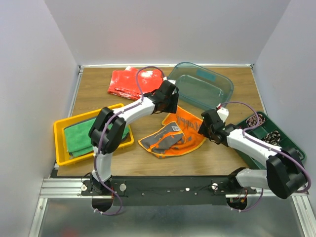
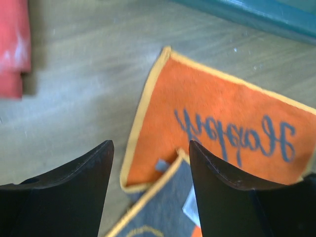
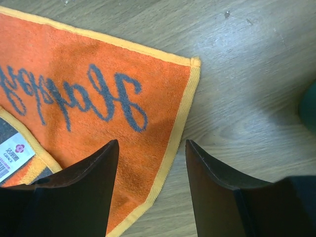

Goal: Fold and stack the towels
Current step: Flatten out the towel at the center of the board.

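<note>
Two corners of the orange towel (image 1: 187, 126), lying mid-table, are being targeted: we are seeing the left gripper (image 2: 150, 145) and right gripper (image 3: 152, 143) each hovering over one, fingers spread and empty, presumably so both ends lift together for an even fold. A green towel (image 1: 81, 137) is lying in the yellow tray (image 1: 61, 159).

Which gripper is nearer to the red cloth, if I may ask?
Left. The left gripper sits just right of the red cloth, above the orange towel's left edge; the right gripper is farther right, over that towel's right edge.
</note>
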{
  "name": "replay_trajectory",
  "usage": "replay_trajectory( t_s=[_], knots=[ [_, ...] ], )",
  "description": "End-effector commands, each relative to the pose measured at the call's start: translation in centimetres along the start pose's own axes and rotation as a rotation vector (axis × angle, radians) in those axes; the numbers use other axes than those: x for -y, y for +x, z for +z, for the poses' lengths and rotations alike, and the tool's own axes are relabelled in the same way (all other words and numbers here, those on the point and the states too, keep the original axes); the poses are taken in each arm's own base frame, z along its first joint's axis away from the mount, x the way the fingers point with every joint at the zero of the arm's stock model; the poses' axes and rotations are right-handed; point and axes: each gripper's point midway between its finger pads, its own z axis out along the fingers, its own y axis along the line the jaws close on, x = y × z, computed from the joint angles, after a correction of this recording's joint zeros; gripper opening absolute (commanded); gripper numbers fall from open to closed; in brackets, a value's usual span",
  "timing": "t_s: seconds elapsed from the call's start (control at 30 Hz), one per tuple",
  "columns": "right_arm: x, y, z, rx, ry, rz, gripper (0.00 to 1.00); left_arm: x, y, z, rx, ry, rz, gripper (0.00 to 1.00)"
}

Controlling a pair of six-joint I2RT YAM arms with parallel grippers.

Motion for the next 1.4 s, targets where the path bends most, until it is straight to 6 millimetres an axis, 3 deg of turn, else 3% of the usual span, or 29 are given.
replay_trajectory(
  t_s=[0.0,0.1,0.2,0.33,0.4,0.43,0.57,0.6,0.63,0.67,0.7,0.73,0.8,0.83,0.9,0.93,0.97,1.03,1.07,1.2,1.23,1.3,1.37],
  knots=[
    [1.1,-0.3,0.7,0.047,0.013,0.090,0.63,-0.8,-2.1,3.5,0.026,-0.061,0.162,0.71],
    [2.0,0.0,1.3,0.038,0.021,0.111,0.57,-1.9,-1.3,5.3,-0.013,-0.110,0.217,0.69],
    [2.2,-0.4,1.8,0.058,0.025,0.120,0.54,-1.2,-0.5,6.3,-0.009,-0.045,0.220,0.68],
    [1.8,-0.8,3.0,0.047,0.039,0.084,0.51,-1.4,2.3,7.2,-0.063,-0.025,0.173,0.60],
    [1.5,-0.9,3.4,0.044,0.040,0.072,0.47,-1.3,3.4,6.8,-0.080,-0.008,0.142,0.50],
    [1.1,-1.1,3.5,0.046,0.028,0.063,0.47,-1.7,5.1,6.9,-0.101,-0.014,0.101,0.49],
    [1.0,-0.7,4.4,0.021,0.038,0.037,0.43,-3.1,7.5,5.3,-0.120,-0.062,0.014,0.29],
    [0.8,-0.8,4.5,0.022,0.031,0.034,0.40,-3.5,8.0,4.9,-0.123,-0.085,-0.003,0.18],
    [0.6,-0.7,4.7,0.016,0.021,0.023,0.37,-4.8,9.4,4.4,-0.147,-0.132,-0.015,0.15],
    [0.0,-1.1,4.7,0.016,0.004,0.018,0.31,-4.8,9.1,3.4,-0.126,-0.134,-0.042,0.13],
    [-0.2,-1.0,4.9,0.008,0.001,0.008,0.28,-5.1,9.5,2.9,-0.125,-0.148,-0.057,0.05],
    [-0.6,-1.0,5.1,0.000,-0.017,-0.010,0.24,-6.1,11.2,2.3,-0.146,-0.173,-0.071,0.03],
    [-1.7,-1.4,5.6,-0.014,-0.039,-0.040,0.13,-6.2,10.9,0.5,-0.108,-0.173,-0.117,0.00],
    [-2.4,-1.4,5.6,-0.030,-0.063,-0.063,0.11,-7.1,12.7,-0.1,-0.132,-0.196,-0.125,0.00],
    [-4.0,-2.0,5.8,-0.038,-0.112,-0.083,0.05,-7.1,12.6,-1.7,-0.100,-0.186,-0.149,0.00],
    [-4.7,-1.6,6.0,-0.061,-0.137,-0.106,0.05,-7.9,14.2,-2.3,-0.124,-0.208,-0.164,0.00],
    [-5.3,-1.6,6.1,-0.068,-0.160,-0.118,0.03,-7.9,13.8,-3.2,-0.098,-0.204,-0.178,0.00],
    [-6.7,-1.8,5.8,-0.073,-0.202,-0.135,0.04,-8.5,14.9,-3.9,-0.099,-0.210,-0.193,0.00],
    [-6.9,-1.9,5.8,-0.071,-0.207,-0.141,0.09,-8.3,14.6,-4.3,-0.084,-0.200,-0.198,0.01],
    [-6.4,-3.2,5.1,-0.036,-0.168,-0.133,0.25,-8.1,12.3,-4.2,-0.040,-0.206,-0.178,0.28],
    [-5.6,-4.0,5.0,-0.001,-0.125,-0.128,0.28,-7.5,10.8,-4.3,-0.016,-0.197,-0.174,0.33],
    [-5.3,-5.0,4.1,0.049,-0.117,-0.119,0.46,-7.9,9.8,-4.0,-0.008,-0.218,-0.155,0.44],
    [-4.7,-5.7,4.1,0.081,-0.084,-0.120,0.57,-8.2,8.6,-3.8,0.006,-0.244,-0.149,0.47]
  ],
)
